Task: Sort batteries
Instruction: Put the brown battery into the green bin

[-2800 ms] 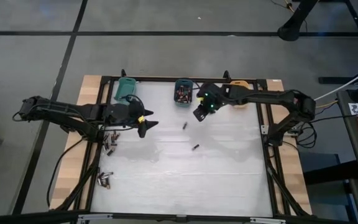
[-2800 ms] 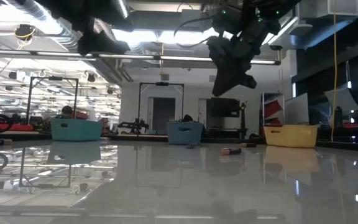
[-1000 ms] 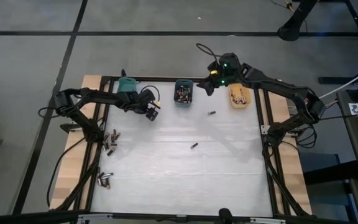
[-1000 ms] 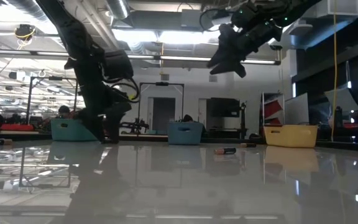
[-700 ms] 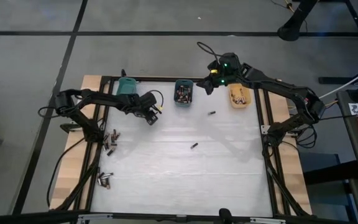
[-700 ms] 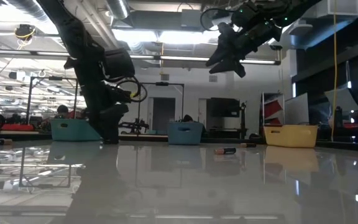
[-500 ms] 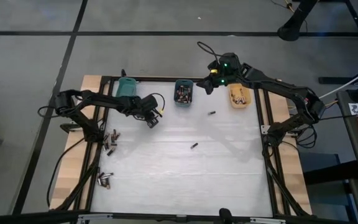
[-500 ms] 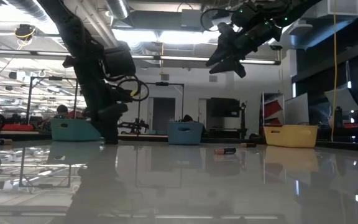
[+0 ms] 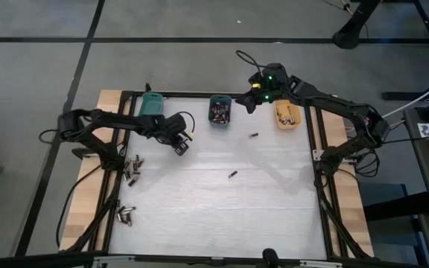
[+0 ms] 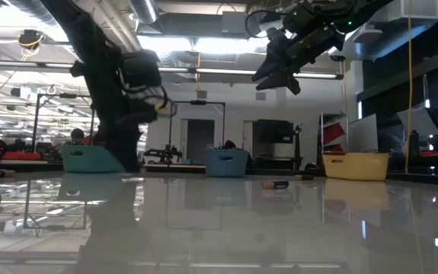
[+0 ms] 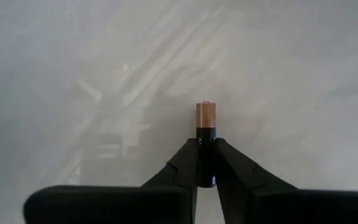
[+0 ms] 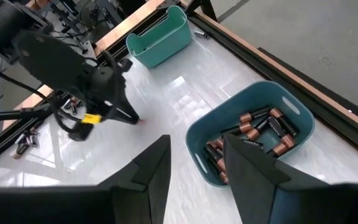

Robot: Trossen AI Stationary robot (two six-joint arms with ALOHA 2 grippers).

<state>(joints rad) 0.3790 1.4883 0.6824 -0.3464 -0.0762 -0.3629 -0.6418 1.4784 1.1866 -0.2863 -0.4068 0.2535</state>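
Pinched between the jaws of the left gripper (image 11: 206,177) is one battery (image 11: 206,134), lying level with its coppery tip pointing away from the fingers, low over the white table (image 9: 222,208). Seen from above, this gripper (image 9: 180,144) sits toward the table's far left, just in front of the teal bin (image 9: 152,104).

Moving rightward: loose batteries (image 9: 132,170) lie in a cluster by the left edge, with a second small cluster (image 9: 126,215) nearer the front. Two single cells rest on the open table, one near the middle (image 9: 232,174) and one farther back (image 9: 254,135). At the back centre, the blue bin (image 12: 252,134) already holds a good number of copper-banded cells. Beside it on the right, the orange bin (image 9: 287,115) also holds several.

Above the gap between those two bins, the right gripper (image 9: 250,102) hangs with its jaws spread and nothing between them.

Judging by this, sorting is well underway but unfinished: two bins are partly filled, one cell is in hand, and both clusters and two strays remain.
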